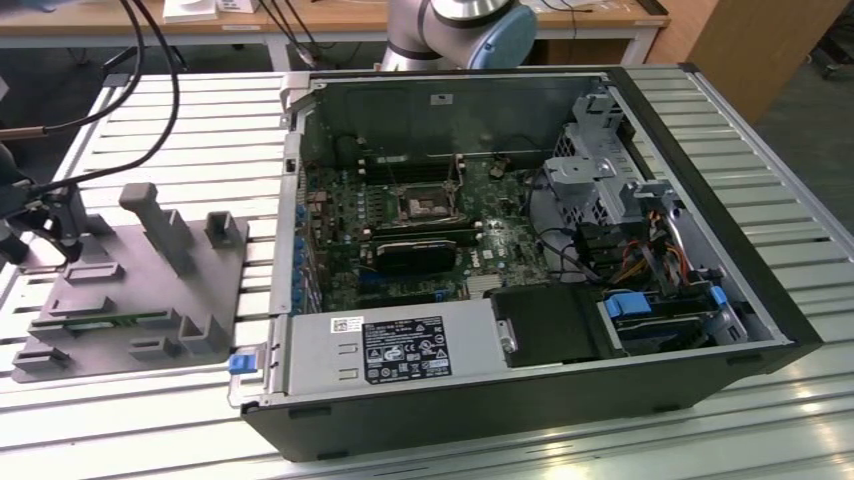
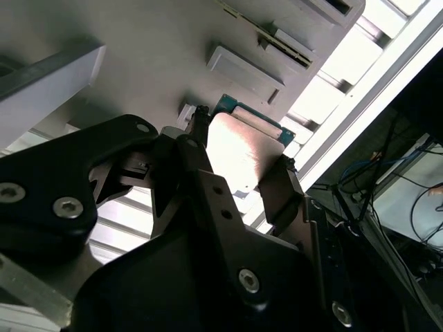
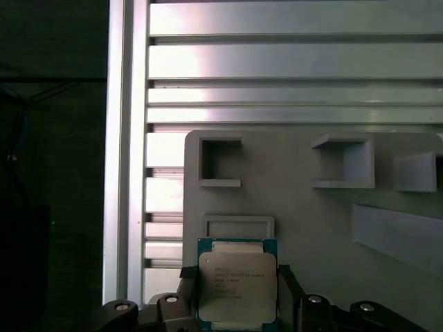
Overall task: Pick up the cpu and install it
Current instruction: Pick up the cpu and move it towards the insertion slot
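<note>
The cpu [image 3: 237, 290] is a small flat square with a shiny silver top and a thin green rim. It sits between the two black fingers of my gripper [image 3: 236, 273], which press on its opposite sides. In the second wrist view the cpu [image 2: 243, 149] shows the same way, held in the gripper [image 2: 241, 142] just over a shallow frame of the grey plastic block [image 2: 152, 41]. In the exterior view the gripper [image 1: 64, 240] hangs over the block [image 1: 147, 290] at that view's left. The dark socket [image 1: 427, 205] lies on the green motherboard [image 1: 400, 250].
The open computer case [image 1: 534, 380] lies on the slatted metal table [image 1: 174, 120], to the block's right in the exterior view. Its walls, a drive cage [image 1: 594, 170] and loose cables [image 1: 641, 250] ring the board. Upright posts [image 1: 167, 230] stand on the block beside the gripper.
</note>
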